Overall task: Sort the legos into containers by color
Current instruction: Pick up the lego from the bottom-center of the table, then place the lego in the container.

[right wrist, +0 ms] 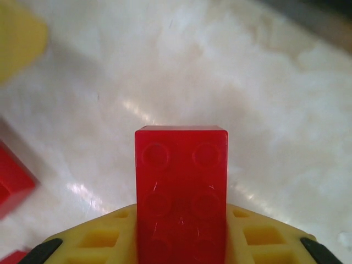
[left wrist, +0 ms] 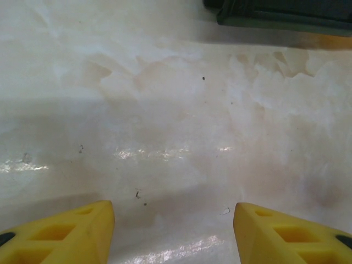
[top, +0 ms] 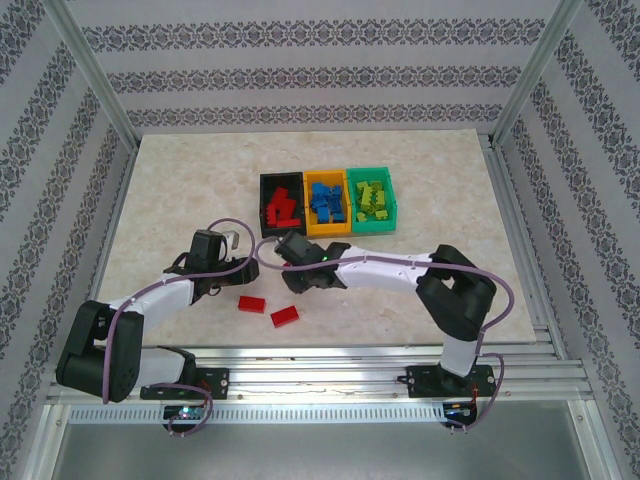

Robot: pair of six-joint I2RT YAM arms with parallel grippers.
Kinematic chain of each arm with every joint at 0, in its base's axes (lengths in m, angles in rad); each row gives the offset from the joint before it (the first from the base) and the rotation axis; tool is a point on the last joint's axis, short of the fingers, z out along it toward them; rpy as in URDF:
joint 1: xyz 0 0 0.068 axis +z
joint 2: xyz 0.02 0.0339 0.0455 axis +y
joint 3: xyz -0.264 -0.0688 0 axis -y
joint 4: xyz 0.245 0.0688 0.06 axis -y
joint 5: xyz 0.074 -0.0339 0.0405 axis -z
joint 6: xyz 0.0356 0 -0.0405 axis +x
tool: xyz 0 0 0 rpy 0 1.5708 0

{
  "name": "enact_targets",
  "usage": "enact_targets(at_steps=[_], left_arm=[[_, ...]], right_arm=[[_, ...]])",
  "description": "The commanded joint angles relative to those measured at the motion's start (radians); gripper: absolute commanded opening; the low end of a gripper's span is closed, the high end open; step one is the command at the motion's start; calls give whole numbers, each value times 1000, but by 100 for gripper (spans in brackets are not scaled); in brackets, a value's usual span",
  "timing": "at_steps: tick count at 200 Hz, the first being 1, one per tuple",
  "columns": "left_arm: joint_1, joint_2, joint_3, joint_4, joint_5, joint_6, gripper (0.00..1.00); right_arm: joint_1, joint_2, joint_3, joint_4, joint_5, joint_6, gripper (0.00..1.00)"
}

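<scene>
Marble-patterned table (top: 180, 190) carries three bins in a touching row at its far middle. The black bin (top: 264, 205) holds red legos (top: 282, 205), the orange-yellow bin (top: 326, 174) holds blue legos (top: 327, 200), and the green bin (top: 372, 227) holds yellow-green legos (top: 372, 197).

The left gripper (left wrist: 173, 212) hovers over bare table, its yellow fingers spread with nothing between them. The right gripper (right wrist: 181, 217), just in front of the black bin, is clamped on a red brick (right wrist: 181, 165) whose studded face points at the wrist camera.

Nearer the arm bases, a loose red lego (top: 251, 303) and a second loose red lego (top: 285, 317) lie close together on the table.
</scene>
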Motion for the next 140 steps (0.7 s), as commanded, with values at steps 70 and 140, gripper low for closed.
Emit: enact_targets(at_steps=[70,140], left_arm=[[15,-4,-7,30,17,-2,59],[15,3,-3,31,19,-1,60]], right_arm=[[-176,88,266,27,-111,-17,32],[-299,321,602,-51,-197,-37,32]])
